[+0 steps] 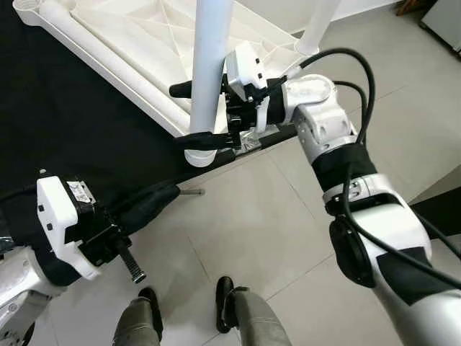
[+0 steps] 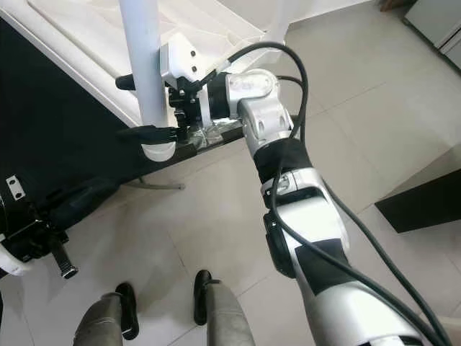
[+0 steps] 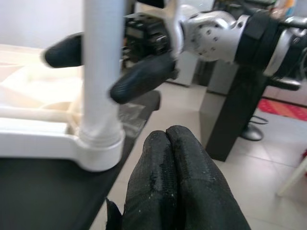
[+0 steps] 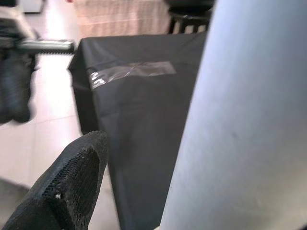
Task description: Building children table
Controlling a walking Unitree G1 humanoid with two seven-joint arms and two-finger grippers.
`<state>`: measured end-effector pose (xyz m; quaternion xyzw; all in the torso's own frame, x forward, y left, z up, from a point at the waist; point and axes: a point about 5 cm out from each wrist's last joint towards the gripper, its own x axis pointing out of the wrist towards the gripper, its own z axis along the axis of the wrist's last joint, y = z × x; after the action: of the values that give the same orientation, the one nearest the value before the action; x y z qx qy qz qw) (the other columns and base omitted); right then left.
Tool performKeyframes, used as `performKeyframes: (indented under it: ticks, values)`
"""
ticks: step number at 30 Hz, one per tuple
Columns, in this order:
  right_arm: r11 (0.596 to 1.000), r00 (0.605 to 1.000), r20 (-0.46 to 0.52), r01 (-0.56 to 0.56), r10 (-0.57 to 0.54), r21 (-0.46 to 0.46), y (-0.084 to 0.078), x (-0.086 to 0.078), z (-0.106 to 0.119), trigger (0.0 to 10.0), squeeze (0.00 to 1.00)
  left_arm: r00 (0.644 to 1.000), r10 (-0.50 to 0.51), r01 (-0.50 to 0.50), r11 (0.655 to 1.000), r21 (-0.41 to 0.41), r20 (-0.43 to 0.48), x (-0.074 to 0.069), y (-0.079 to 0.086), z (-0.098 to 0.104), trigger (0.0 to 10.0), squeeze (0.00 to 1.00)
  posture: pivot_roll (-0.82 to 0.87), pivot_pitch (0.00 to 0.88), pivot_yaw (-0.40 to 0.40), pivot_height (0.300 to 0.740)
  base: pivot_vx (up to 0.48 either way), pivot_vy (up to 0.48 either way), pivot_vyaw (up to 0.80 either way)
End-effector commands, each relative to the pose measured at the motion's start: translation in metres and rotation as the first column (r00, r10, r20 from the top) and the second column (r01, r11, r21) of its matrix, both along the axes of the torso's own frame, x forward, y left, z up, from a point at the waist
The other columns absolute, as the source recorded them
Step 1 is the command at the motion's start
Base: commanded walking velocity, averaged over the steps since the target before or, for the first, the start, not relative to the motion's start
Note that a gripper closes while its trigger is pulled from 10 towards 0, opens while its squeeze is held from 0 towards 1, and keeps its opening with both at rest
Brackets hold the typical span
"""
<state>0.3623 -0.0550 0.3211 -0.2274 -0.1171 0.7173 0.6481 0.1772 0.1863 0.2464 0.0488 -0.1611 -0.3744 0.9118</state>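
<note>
A white plastic table top lies upside down on a black-covered surface. A white table leg stands upright in the near corner socket. My right gripper is open around this leg just above the socket, one black finger on each side. A second white leg stands at the far corner. My left gripper is low at the left, beside the black cover's edge, its fingers pressed together with nothing in them. It points toward the socket from a short distance.
A patch of clear tape sits on the cover's corner by the socket. Light floor tiles spread in front, with my feet at the bottom. A dark piece of furniture stands at the right.
</note>
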Motion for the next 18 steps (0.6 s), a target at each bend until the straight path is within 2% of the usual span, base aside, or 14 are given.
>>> performKeyframes:
  ticks: [1,12,14,17,18]
  values:
    - [0.999,1.0,-0.006,-0.03,0.03,-0.028,0.002,-0.001,-0.003,10.0,0.0,1.0,-0.025,0.025,1.0,0.011,0.003,-0.006,-0.003,0.003,10.0,0.0,0.13,0.38,-0.166,0.74,0.0,0.0,0.0]
    - [0.995,0.998,0.0,0.06,-0.06,-0.075,-0.022,0.011,-0.003,10.0,0.0,0.998,0.056,-0.057,0.998,0.03,0.022,-0.008,0.012,0.007,10.0,0.0,0.13,0.38,-0.169,0.74,0.0,0.0,0.0]
    - [0.995,0.998,0.0,0.06,-0.06,-0.075,-0.022,0.011,-0.003,10.0,0.0,0.998,0.056,-0.057,0.998,0.03,0.022,-0.008,0.012,0.007,10.0,0.0,0.13,0.38,-0.169,0.74,0.0,0.0,0.0]
    - [0.99,0.993,0.013,0.12,-0.119,-0.077,-0.028,0.015,-0.007,10.0,0.0,0.998,0.063,-0.064,0.998,0.03,0.025,-0.008,0.013,0.007,10.0,0.0,0.12,0.375,-0.17,0.74,0.0,0.0,0.0]
    - [0.986,0.988,0.018,0.153,-0.152,-0.064,-0.03,0.017,-0.009,4.3,0.0,0.998,0.065,-0.065,0.997,0.03,0.026,-0.008,0.013,0.007,10.0,0.0,0.11,0.372,-0.173,0.74,0.0,0.0,0.0]
